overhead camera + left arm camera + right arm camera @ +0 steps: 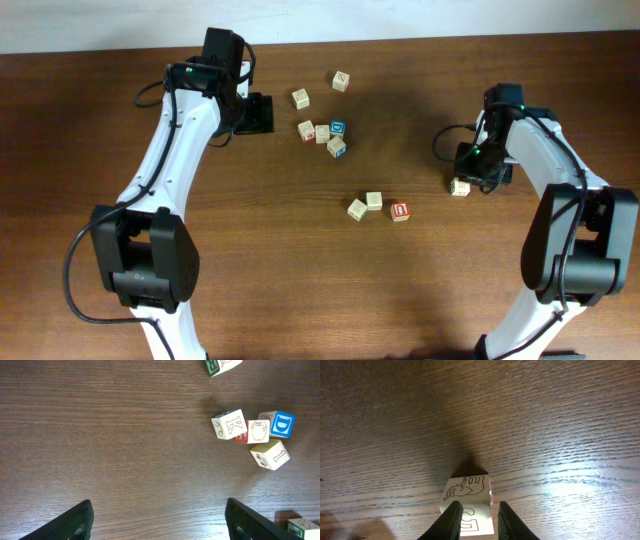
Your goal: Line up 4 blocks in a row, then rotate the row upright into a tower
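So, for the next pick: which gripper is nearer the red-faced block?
Right. The right gripper is at a lone block near the red-faced block; the left gripper is far across the table.

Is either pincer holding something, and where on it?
Left pincer: open, empty. Right pincer: tips are at the elephant block but not astride it; they do not grip it.

Ten small wooden alphabet cubes [301, 98] sit on one table [300, 290], alongside two robot arms [170, 140].
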Robot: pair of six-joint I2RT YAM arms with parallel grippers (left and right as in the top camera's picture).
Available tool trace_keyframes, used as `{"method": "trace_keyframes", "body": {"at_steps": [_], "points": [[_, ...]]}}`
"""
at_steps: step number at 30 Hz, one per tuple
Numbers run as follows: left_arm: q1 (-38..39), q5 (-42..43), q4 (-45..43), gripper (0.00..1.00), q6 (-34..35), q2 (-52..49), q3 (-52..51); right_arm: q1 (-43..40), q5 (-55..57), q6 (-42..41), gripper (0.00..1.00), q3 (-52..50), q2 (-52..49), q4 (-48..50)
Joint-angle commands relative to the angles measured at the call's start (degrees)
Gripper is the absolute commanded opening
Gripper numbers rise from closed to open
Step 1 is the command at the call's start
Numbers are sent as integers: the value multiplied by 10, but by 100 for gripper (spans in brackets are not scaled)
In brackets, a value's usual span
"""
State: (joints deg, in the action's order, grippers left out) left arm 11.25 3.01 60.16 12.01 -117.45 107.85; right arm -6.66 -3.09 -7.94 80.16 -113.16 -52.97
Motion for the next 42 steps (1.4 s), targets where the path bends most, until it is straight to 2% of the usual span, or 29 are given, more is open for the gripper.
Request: {"method": "trace_keyframes", "body": {"at_steps": [1, 11, 16, 22, 28, 36, 42], "points": [[3, 2, -1, 87, 8, 0, 8, 22, -12, 2, 25, -33, -7, -17], [2, 2, -3, 88, 8, 0, 8, 56, -30, 3, 25, -33, -7, -54], [2, 2, -2, 88, 8, 0, 8, 84, -99, 2, 25, -33, -7, -64], [2, 2, -1, 88, 8, 0, 8, 152, -127, -99, 25, -33, -7, -79], [3, 2, -1, 88, 8, 0, 8, 211, -165, -201, 25, -33, -7, -45], [3, 2, 1, 88, 8, 0, 8, 266, -183, -245, 22, -33, -7, 27], [2, -15, 1, 89, 7, 0, 8, 285, -188, -244, 22, -33, -7, 44]]}}
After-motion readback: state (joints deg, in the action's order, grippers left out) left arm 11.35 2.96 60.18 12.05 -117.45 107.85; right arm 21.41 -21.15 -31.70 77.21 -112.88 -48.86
